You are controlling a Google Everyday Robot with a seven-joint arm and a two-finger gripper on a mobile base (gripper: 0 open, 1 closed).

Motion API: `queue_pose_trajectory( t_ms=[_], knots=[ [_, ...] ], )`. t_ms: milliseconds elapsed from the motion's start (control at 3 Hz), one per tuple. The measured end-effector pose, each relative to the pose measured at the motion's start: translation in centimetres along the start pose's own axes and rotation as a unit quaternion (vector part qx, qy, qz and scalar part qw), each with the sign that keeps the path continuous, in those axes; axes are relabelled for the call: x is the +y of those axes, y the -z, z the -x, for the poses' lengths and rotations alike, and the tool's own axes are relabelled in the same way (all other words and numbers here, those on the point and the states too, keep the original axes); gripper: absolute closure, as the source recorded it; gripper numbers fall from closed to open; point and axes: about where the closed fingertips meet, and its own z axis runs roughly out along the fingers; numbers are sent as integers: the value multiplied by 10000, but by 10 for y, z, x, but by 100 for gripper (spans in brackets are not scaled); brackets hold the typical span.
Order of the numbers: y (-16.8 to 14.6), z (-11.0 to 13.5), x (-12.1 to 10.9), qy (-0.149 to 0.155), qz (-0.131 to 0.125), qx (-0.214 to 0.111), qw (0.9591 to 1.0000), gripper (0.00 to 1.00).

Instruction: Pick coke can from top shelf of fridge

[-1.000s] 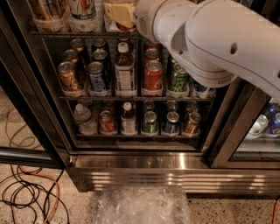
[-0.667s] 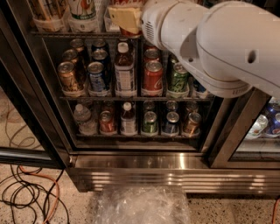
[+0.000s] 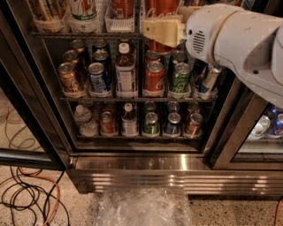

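Note:
The fridge (image 3: 177, 176) stands open in front of me, with wire racks and a ribbed steel base panel. The top shelf (image 3: 88, 35) runs along the top of the view, its front rail visible. The red coke can (image 3: 160, 9) with white script is at the top centre, and its lower part shows in front of the shelf rail. My gripper (image 3: 161, 31), with cream fingers, is clamped across the can's middle. The white arm (image 3: 234, 35) reaches in from the upper right.
The middle shelf holds a red can (image 3: 154, 77), a green can (image 3: 180, 78), a blue can (image 3: 97, 76) and a bottle (image 3: 126, 73). More cans stand on the lower shelf. A door frame (image 3: 234, 132) is at right. Cables (image 3: 26, 194) and plastic wrap (image 3: 141, 207) lie on the floor.
My gripper and arm have shifted right and down from the top shelf's left-centre, and the red can now shows in front of the shelf rail.

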Motion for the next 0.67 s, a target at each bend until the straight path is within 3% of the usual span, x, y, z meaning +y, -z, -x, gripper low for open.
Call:
queue_pose_trajectory(
  t_ms=[333,667],
  knots=[
    [35,-22,-27,-280,295,148,9991,100],
    [68,-40,-31,-386,743,231,9962,100]
  ],
)
